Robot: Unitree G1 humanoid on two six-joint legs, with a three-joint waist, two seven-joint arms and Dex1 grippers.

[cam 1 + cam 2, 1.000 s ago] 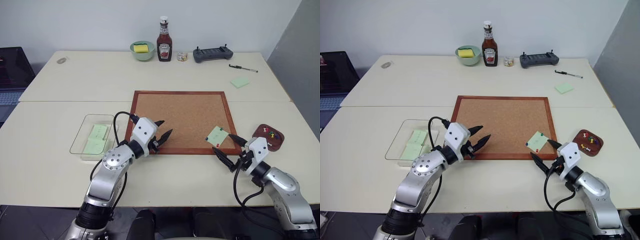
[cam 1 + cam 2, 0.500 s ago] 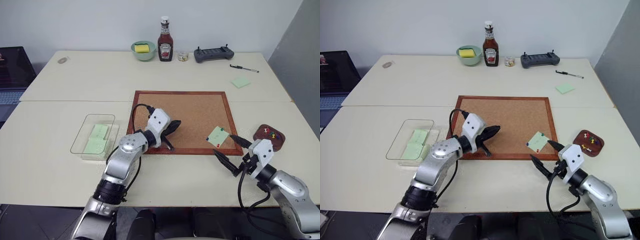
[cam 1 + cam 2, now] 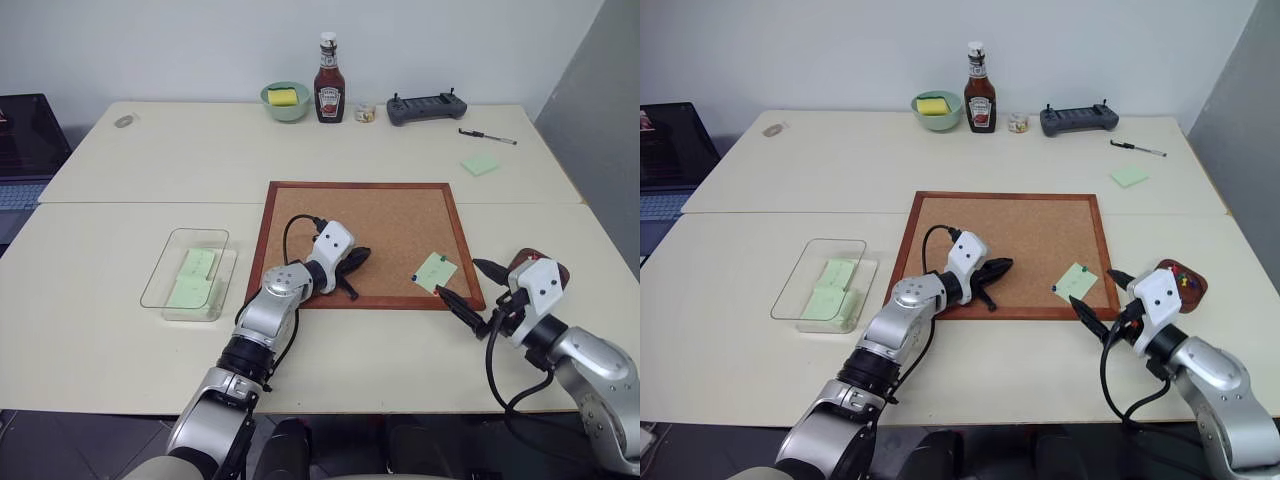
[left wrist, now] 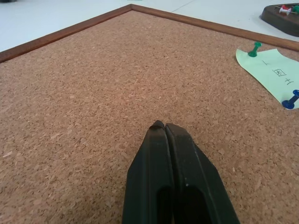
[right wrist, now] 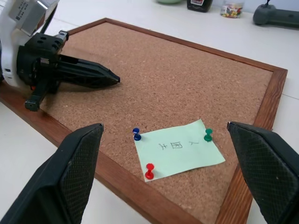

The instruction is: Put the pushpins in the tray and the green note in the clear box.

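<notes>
Right tool [image 5: 163, 154], spread wide, frames the pinned green note [image 5: 178, 150] between its fingers.

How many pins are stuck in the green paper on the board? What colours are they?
Blue pin: 1
Red pin: 1
Green pin: 1
Total: 3 pins in the note

A pale green note [image 5: 178, 149] with dark handwritten marks carries red [image 5: 149, 171], blue [image 5: 136, 134] and green [image 5: 208, 135] pushpins on a speckled tan corkboard [image 5: 173, 84] framed in reddish-brown wood.
</notes>
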